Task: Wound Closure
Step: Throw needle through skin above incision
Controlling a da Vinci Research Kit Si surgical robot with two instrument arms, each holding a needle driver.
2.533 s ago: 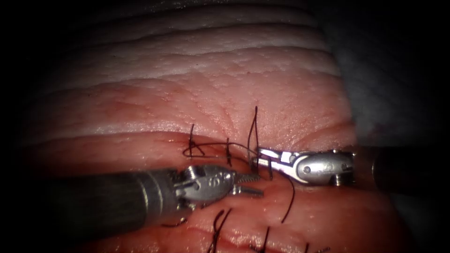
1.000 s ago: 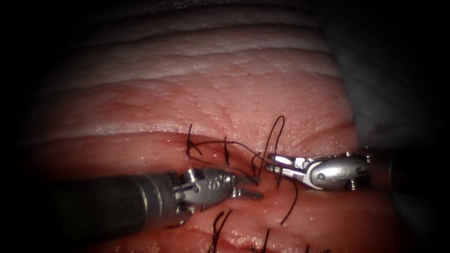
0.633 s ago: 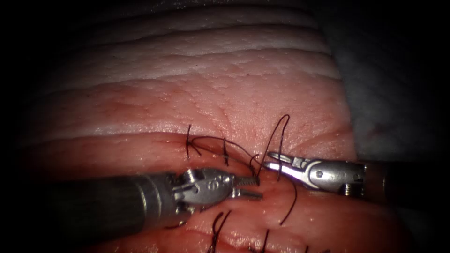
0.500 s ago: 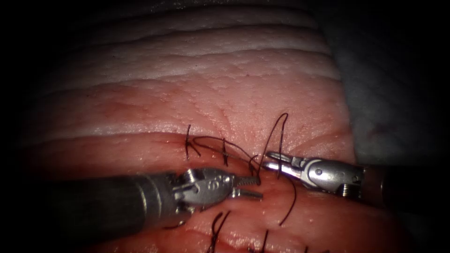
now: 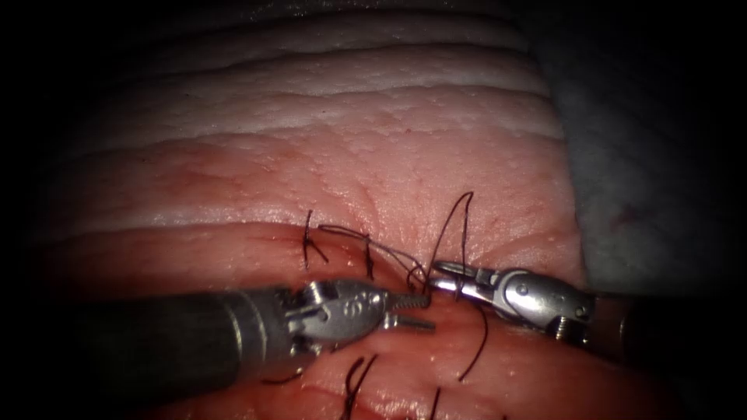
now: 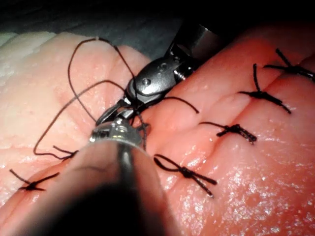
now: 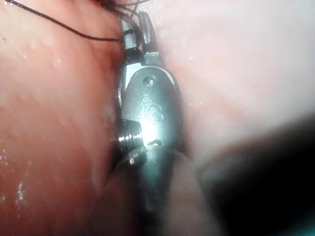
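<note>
Thread loop around right tool's parted jaws; left tool jaws parted, empty.

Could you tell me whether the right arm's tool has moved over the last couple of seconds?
Yes. The right tool drew back to the picture's right, then came in again, and now sits lower against the knotted stitch, with a thread loop standing above its tip.
</note>
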